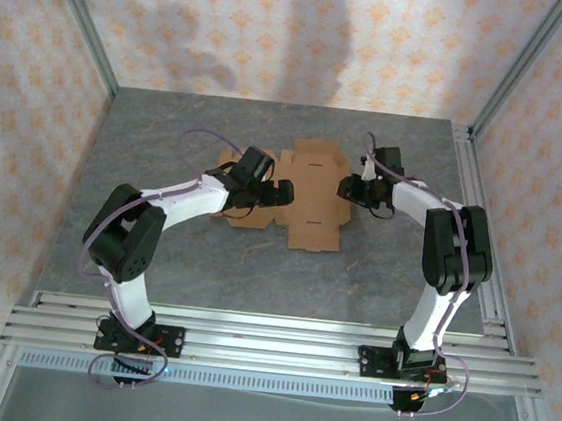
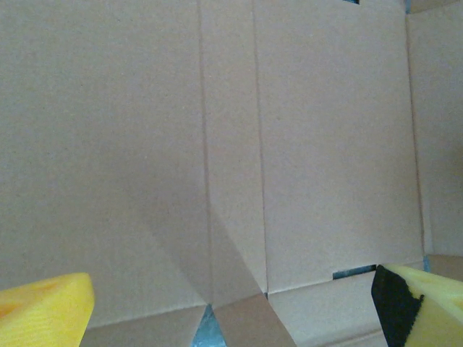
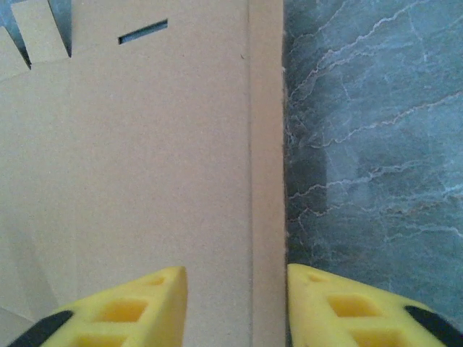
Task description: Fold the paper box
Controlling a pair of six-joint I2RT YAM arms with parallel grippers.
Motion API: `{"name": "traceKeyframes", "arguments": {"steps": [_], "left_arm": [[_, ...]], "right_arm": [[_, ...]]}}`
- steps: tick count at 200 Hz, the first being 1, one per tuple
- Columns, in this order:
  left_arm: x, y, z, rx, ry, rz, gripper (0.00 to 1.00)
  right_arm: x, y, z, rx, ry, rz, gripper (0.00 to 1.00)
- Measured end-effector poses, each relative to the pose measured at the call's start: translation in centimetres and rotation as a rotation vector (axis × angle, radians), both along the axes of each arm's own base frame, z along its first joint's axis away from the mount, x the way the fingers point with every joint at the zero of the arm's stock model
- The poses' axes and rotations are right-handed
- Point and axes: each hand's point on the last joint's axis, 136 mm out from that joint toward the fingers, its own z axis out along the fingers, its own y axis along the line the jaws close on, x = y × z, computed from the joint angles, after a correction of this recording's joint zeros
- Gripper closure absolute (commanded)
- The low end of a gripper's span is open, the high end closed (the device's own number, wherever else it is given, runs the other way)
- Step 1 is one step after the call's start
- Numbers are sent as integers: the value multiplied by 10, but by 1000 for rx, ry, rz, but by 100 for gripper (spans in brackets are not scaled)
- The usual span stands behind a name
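Note:
The paper box (image 1: pixel 313 189) lies flat and unfolded on the grey table (image 1: pixel 256 258), a brown cardboard sheet with flaps and notches. My left gripper (image 1: pixel 285 191) hovers over its left half. In the left wrist view this gripper (image 2: pixel 231 303) stands wide open above the creased panels (image 2: pixel 311 144), holding nothing. My right gripper (image 1: pixel 347 187) is at the sheet's right edge. In the right wrist view its yellow fingers (image 3: pixel 152 303) stand apart on either side of the narrow edge strip (image 3: pixel 268 144), the right finger over the table (image 3: pixel 369 144). That gripper (image 3: pixel 236 289) is open and loose around the strip.
An aluminium rail (image 1: pixel 479 191) runs along the table's right side. A rail frame (image 1: pixel 267 340) carries both arm bases at the near edge. Patterned walls (image 1: pixel 279 39) close in the back and sides. Bare table lies in front of the cardboard.

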Motion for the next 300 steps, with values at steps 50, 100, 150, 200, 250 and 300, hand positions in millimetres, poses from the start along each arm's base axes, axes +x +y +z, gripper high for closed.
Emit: {"name": "traceKeyframes", "arguments": {"steps": [50,100,150,200,250,300], "left_arm": [[23,10,10,-38,-26,34,0],[30,22,11,-44,-28,61,0],[35,30,13,-47,-31,78,0],[69,25,54,-90,-121,101,9],[126,14,59,-35,-153,27,11],[146,4,19,84,-79,-160,12]], "right_arm": [[15,-4,-19,-8,4,-6,59],[27,0,-24,20,5,38,95],[23,10,-19,48,-13,107,100],[18,19,4,25,-97,146,100],[15,19,14,30,-134,145,100],[14,19,14,30,-135,147,100]]}}
